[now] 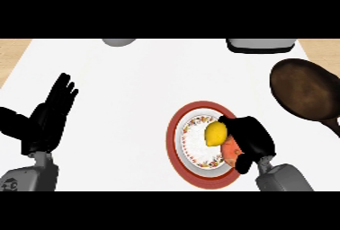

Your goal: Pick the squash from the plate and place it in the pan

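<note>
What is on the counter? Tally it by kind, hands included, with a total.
Plates: 1, the red-rimmed plate
Pans: 1, the brown pan
Lemons: 1, the yellow lemon
Squash: 1, the orange squash
Hands: 2, left hand and right hand
Grey things cut off at the far edge: 2
Total: 8

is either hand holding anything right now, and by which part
The right hand is curled over the right side of the orange squash, which sits on the plate. The left hand is open and holds nothing.
</note>
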### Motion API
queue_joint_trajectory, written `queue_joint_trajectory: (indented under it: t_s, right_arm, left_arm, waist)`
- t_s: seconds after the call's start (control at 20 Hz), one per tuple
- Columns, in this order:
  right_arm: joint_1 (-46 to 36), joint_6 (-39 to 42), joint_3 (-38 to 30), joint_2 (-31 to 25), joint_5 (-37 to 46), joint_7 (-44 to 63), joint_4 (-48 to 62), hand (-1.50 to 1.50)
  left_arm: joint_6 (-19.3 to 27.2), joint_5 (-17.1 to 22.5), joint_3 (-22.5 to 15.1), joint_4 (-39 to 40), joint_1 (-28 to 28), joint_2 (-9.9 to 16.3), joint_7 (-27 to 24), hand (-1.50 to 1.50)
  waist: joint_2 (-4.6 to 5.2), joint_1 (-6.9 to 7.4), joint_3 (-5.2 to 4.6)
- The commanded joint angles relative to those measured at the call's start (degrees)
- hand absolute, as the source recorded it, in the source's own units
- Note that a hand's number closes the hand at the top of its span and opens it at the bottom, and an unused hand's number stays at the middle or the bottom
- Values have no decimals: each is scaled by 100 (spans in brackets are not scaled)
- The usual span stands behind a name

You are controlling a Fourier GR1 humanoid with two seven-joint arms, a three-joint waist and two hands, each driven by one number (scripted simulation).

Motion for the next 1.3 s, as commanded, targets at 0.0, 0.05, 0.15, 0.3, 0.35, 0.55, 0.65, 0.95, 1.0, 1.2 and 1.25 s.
queue_joint_trajectory:
  t_s: [0.0, 0.05, 0.15, 0.3, 0.35, 0.55, 0.65, 0.95, 1.0, 1.2, 1.25]
  right_arm:
    - [314, -408, -231, -563, 141, -172, -1172, 150]
    - [58, -303, -417, -747, 123, -266, -1262, 150]
    - [170, -624, -568, -872, 196, -323, -1735, 150]
    - [452, -339, -661, -923, 211, 45, -2957, 150]
    - [468, -337, -725, -876, 177, 108, -3229, 150]
    - [147, 601, -1386, -888, -364, 385, -3628, 150]
    - [-90, 688, -1860, -934, -580, 219, -3370, 150]
    - [-223, -166, -2874, -915, -886, -303, -2228, 150]
    - [-751, -125, -3100, -1087, -982, -416, -1585, 150]
    - [-804, -710, -3594, -1240, -1170, -1106, -640, 150]
    - [-1133, -362, -3929, -1532, -1491, -1142, -352, 150]
  left_arm:
    - [0, -69, -99, 42, 328, -170, -312, 0]
    - [101, -57, 29, -10, -51, -10, 77, 0]
    - [149, -94, -74, -14, -71, -108, 142, 0]
    - [-70, 28, -6, -96, 184, -19, -47, 0]
    - [97, -79, 39, 89, -145, -17, 20, 0]
    - [-234, 315, 446, 166, -408, 352, 240, 0]
    - [-12, -53, 9, 22, -70, -44, 12, 0]
    - [-171, 101, 177, 157, -41, 50, -82, 0]
    - [59, -133, -30, 366, -427, -135, -83, 0]
    - [-263, 138, 275, 303, -30, 124, -205, 0]
    - [-151, 21, 70, 220, -125, -42, -144, 0]
  waist:
    - [-23, -77, -2]
    - [-13, -56, 2]
    - [-14, -74, 3]
    - [-26, -68, -1]
    - [-15, -92, 0]
    - [10, 8, 0]
    - [16, 46, 2]
    - [26, 62, 6]
    - [43, 72, 7]
    - [40, 106, 7]
    - [37, 97, 7]
